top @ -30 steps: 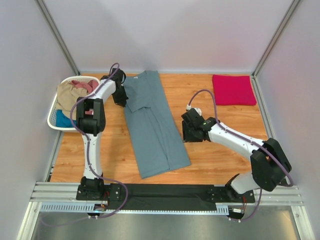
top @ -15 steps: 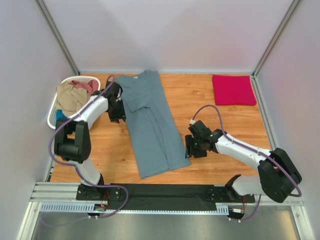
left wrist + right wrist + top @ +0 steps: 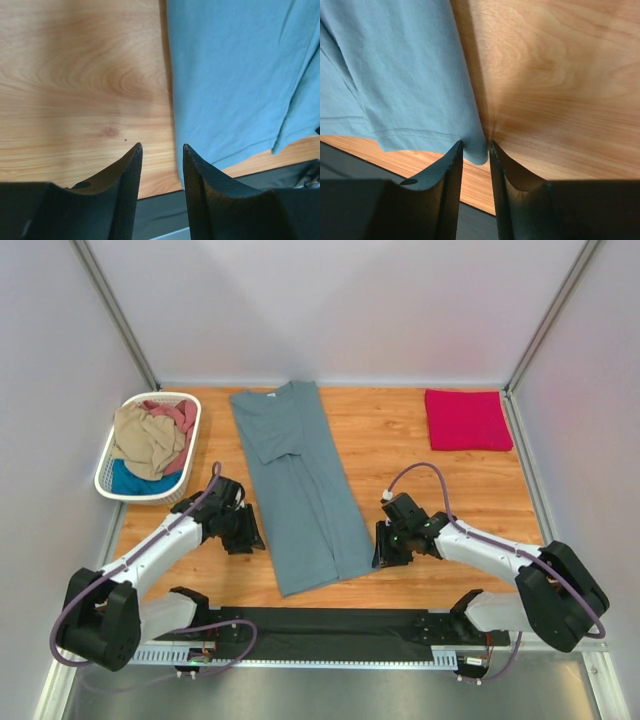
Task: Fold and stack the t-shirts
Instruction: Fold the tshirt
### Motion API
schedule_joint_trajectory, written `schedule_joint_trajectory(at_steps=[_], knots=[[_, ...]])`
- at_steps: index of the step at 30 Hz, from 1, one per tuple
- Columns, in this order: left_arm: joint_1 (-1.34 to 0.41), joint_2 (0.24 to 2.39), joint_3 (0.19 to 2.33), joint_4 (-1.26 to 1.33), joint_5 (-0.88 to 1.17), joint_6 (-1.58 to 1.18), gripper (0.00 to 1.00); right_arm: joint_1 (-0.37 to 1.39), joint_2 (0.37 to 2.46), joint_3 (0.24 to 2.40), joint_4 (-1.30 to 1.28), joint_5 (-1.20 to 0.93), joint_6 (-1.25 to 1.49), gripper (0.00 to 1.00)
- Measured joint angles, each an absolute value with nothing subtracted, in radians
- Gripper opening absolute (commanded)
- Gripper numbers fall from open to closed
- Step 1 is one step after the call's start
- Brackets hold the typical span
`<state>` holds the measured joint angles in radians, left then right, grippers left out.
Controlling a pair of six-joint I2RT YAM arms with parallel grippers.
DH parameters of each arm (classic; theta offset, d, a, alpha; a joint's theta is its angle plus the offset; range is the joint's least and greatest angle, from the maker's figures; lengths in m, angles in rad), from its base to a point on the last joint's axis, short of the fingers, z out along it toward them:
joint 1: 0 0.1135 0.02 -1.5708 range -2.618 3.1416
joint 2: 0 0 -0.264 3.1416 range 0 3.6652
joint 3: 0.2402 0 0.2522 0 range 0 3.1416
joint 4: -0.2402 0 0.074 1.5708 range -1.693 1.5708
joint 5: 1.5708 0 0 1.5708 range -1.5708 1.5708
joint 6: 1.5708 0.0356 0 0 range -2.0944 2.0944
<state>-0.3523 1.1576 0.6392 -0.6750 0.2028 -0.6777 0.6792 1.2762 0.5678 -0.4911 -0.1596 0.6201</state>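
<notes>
The slate grey-blue t-shirt lies flat in mid-table, folded lengthwise into a long strip. My left gripper is open and empty at the strip's left edge near the hem. In the left wrist view the gripper has one fingertip over the wood and the other over the shirt. My right gripper is at the hem's right corner. In the right wrist view the gripper stands narrowly open, straddling the corner of the shirt. The crimson-pink t-shirt lies folded at the back right.
A white slatted basket at the back left holds the tan, dusty-pink and bright-blue shirts. A black mat runs along the table's near edge, just below the hem. Walls enclose three sides.
My left gripper has moved from the shirt's collar end, beside the basket, down to its left edge near the hem. My right gripper has moved nearer, to the hem's right corner.
</notes>
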Motion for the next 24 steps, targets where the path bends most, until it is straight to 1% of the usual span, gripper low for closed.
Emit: schedule_joint_trajectory(at_steps=[1, 2, 6, 10, 15, 18, 19, 22, 24], knots=[[-0.355, 1.143, 0.622, -0.663, 0.215, -0.694, 0.46, 0.679, 1.276, 0.564, -0.480, -0.163, 0.623, 0.25], [-0.356, 1.137, 0.612, -0.654, 0.225, -0.705, 0.46, 0.679, 1.276, 0.560, -0.471, -0.167, 0.624, 0.24], [-0.392, 1.137, 0.568, -0.612, 0.244, -0.760, 0.47, 0.679, 1.276, 0.547, -0.443, -0.177, 0.633, 0.23], [-0.466, 1.137, 0.534, -0.587, 0.250, -0.815, 0.47, 0.679, 1.272, 0.541, -0.430, -0.187, 0.644, 0.29], [-0.577, 1.121, 0.509, -0.586, 0.198, -0.912, 0.45, 0.679, 1.258, 0.539, -0.426, -0.190, 0.659, 0.29], [-0.633, 1.096, 0.484, -0.585, 0.163, -0.978, 0.45, 0.679, 1.258, 0.538, -0.422, -0.192, 0.667, 0.32], [-0.648, 1.092, 0.477, -0.583, 0.158, -0.995, 0.45, 0.679, 1.258, 0.536, -0.417, -0.193, 0.670, 0.37], [-0.701, 1.090, 0.453, -0.566, 0.155, -1.061, 0.45, 0.679, 1.253, 0.522, -0.397, -0.203, 0.683, 0.42], [-0.741, 1.095, 0.452, -0.546, 0.148, -1.098, 0.44, 0.679, 1.243, 0.514, -0.389, -0.208, 0.685, 0.41]])
